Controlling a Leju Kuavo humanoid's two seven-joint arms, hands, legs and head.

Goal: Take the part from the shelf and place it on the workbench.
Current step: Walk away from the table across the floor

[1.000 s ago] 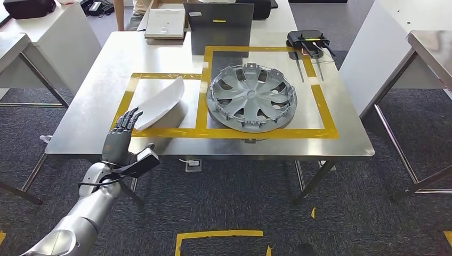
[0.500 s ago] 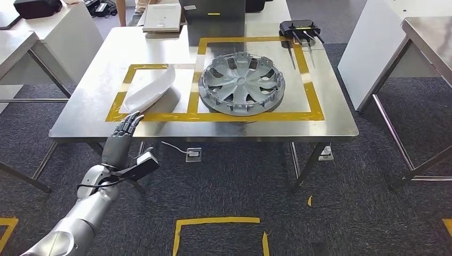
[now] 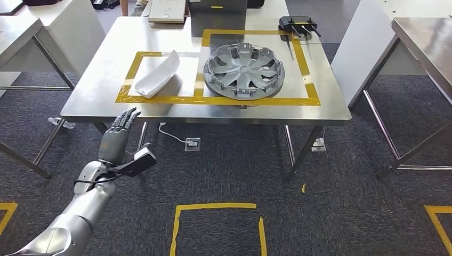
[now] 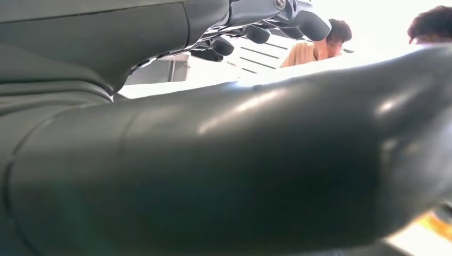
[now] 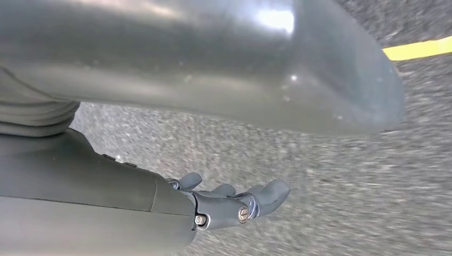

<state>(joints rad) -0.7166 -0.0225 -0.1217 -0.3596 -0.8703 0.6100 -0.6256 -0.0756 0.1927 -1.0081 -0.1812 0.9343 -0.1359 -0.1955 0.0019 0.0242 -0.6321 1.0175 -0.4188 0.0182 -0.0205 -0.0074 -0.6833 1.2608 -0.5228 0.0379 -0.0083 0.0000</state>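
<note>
Where thumb looms, left hand obscured

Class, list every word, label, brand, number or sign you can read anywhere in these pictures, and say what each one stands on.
No text can be read.
Black router at the table's far edge: any marking too small to read.
Dark panel with a yellow strip: strip shows no legible letters.
Flat white box beside it: a small mark, too blurred to read.
Hubcap, white part, yellow tape and left hand: no lettering visible.
</note>
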